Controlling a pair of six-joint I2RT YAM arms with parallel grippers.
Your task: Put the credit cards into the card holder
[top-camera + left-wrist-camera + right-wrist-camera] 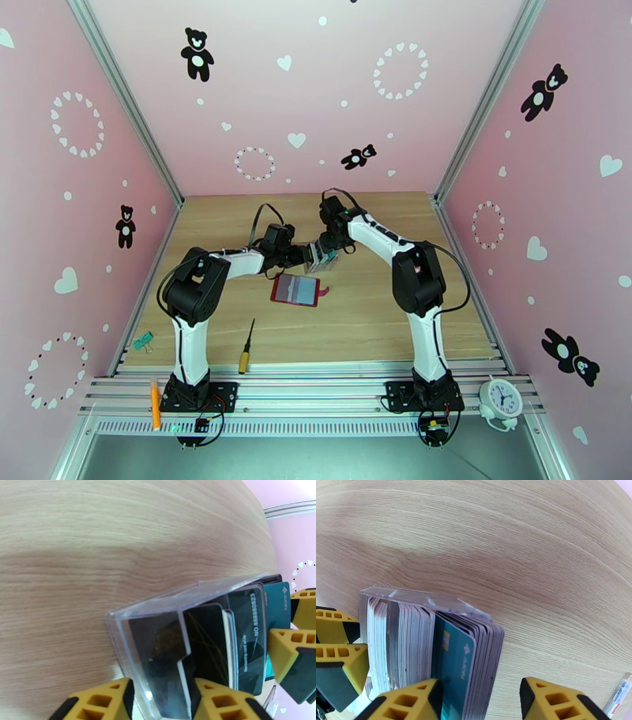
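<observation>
On the surface, a clear rack holding credit cards is clamped by left fingers (right fingers apart); red card holder is laid open.

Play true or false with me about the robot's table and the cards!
1. The red wallet lies open on the table. True.
2. The teal card is already inside the wallet. False: it stands in the clear rack.
3. The screwdriver has a yellow handle. True.
4. The white clock sits by the left arm's base. False: it sits beside the right arm's base.
5. The left gripper grips the clear rack. True.
</observation>
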